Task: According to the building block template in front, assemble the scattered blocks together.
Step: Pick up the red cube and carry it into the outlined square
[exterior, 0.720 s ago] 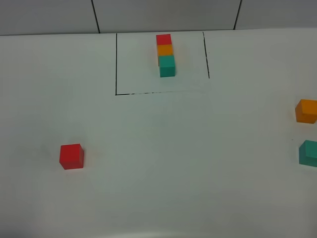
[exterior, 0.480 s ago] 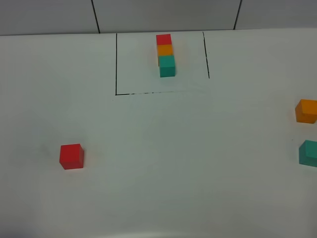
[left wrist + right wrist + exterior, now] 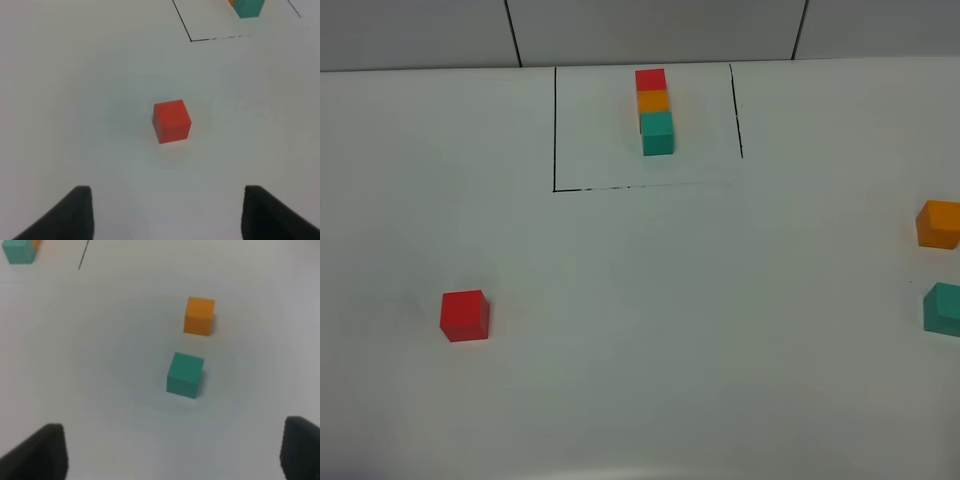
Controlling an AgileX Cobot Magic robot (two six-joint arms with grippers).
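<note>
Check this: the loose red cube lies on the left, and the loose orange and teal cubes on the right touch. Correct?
The orange cube and teal cube on the right stand apart, not touching; the right wrist view shows a clear gap between them. The red cube is on the left.

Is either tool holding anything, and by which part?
Nothing is held: the left tool stands open short of the small red matte cube, the right tool likewise short of the orange cube and teal cube.

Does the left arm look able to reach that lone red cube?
Probably yes: the red cube sits alone on the table, straight ahead of the open left gripper, nothing between them.
</note>
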